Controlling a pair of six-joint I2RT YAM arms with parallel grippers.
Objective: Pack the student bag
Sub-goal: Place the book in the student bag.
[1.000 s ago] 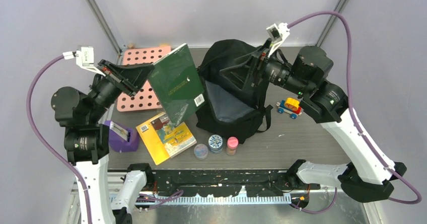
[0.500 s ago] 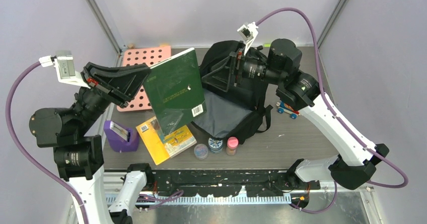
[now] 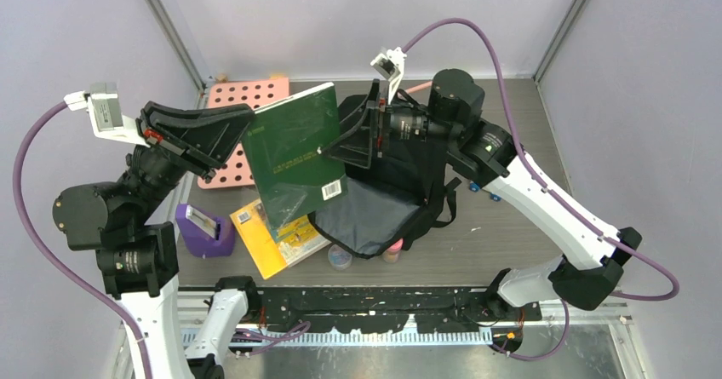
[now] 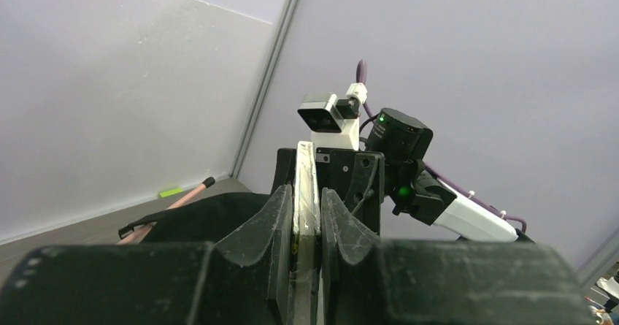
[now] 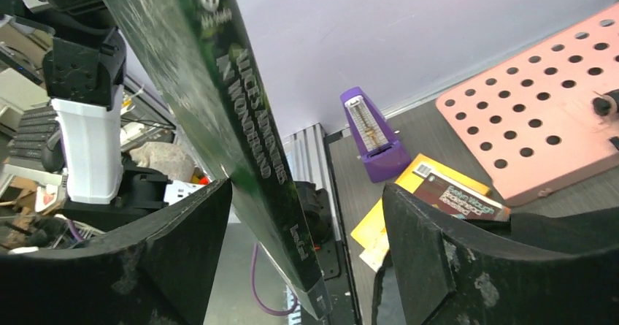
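A dark grey desk stood inside pale lilac walls with metal posts in the back corners. The student bag lay near the middle of the desk under the right arm, with its grey lining turned toward the near edge. The left hand was clamped on a green book held tilted in the air. The right hand had its fingers well apart on either side of the book's far edge. The spine read "Alice's Adventures in Wonderland", and a white barcode label sat on the cover. A pink perforated board lay at the back left. A purple metronome stood beside a yellow book, whose cover print was too small to read surely
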